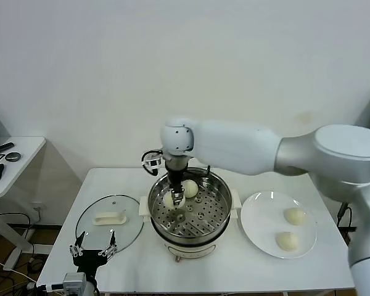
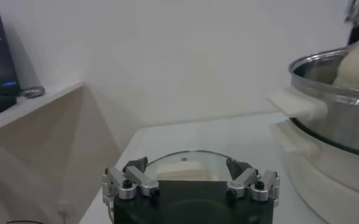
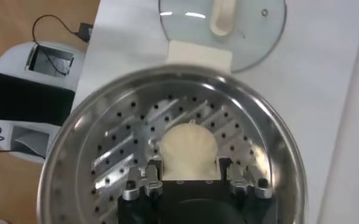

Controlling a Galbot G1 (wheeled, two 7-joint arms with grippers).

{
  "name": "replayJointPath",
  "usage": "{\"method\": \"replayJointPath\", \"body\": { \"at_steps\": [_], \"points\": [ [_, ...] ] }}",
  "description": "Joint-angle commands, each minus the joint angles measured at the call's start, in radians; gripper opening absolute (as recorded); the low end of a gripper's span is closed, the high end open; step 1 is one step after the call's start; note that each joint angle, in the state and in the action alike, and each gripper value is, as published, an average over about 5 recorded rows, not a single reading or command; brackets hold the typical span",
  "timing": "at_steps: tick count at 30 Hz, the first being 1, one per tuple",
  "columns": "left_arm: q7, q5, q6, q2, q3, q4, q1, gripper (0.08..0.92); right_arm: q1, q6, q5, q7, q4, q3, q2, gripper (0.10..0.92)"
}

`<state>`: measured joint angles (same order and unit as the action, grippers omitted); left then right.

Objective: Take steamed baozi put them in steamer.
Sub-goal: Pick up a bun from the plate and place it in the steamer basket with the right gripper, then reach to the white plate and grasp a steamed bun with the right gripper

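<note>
Roughly halfway, from what you can see. Your left tool [image 1: 93, 251] idles wide open near the glass lid [image 1: 105, 223] on the desk [image 1: 246, 268]. In the steamer [image 1: 217, 185], the right tool [image 3: 196, 176] grips one baozi [image 3: 188, 148] beside another [image 1: 190, 188] on the tray. Two buns [image 1: 294, 216] wait on the plate [image 1: 254, 219].

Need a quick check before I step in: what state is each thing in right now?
right gripper: inside the steamer, shut on a baozi
held baozi: gripped over the perforated tray
second baozi: in the steamer
steamer: uncovered
glass lid: off, flat on the table
two baozi: on the plate
plate: beside the steamer
left gripper: open, idle near the lid
</note>
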<state>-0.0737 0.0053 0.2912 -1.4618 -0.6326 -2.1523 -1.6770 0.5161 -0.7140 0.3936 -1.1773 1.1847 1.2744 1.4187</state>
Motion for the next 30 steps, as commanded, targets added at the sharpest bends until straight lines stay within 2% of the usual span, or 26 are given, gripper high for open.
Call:
{"method": "replayJointPath", "body": {
  "at_steps": [1, 10, 13, 18, 21, 24, 30],
  "points": [
    [0.001, -0.001, 0.0, 0.0, 0.001, 0.005, 0.002, 0.823, -0.08, -0.014, -0.017, 0.033, -0.098, 0.008, 0.111, 0.544],
    [0.001, -0.003, 0.0, -0.003, 0.003, 0.015, 0.009, 0.823, -0.108, -0.014, -0.028, 0.043, -0.123, -0.002, 0.121, 0.552],
    [0.002, -0.002, 0.0, -0.006, 0.003, 0.016, 0.01, 0.823, -0.104, -0.014, -0.025, 0.047, -0.108, -0.005, 0.112, 0.61],
    [0.004, -0.001, 0.001, -0.011, 0.003, 0.017, 0.014, 0.823, -0.071, -0.014, -0.019, 0.047, -0.043, -0.021, 0.062, 0.754],
    [0.006, 0.0, 0.002, -0.014, 0.003, 0.015, 0.015, 0.823, -0.026, -0.014, -0.017, 0.041, 0.029, -0.029, -0.008, 0.808],
    [0.009, 0.002, 0.005, -0.017, 0.005, 0.01, 0.015, 0.823, 0.042, -0.013, -0.015, 0.026, 0.131, -0.037, -0.112, 0.821],
    [0.017, 0.004, 0.009, -0.023, 0.005, 0.002, 0.017, 0.823, 0.196, 0.009, -0.029, -0.064, 0.347, -0.078, -0.423, 0.823]
  ]
}}
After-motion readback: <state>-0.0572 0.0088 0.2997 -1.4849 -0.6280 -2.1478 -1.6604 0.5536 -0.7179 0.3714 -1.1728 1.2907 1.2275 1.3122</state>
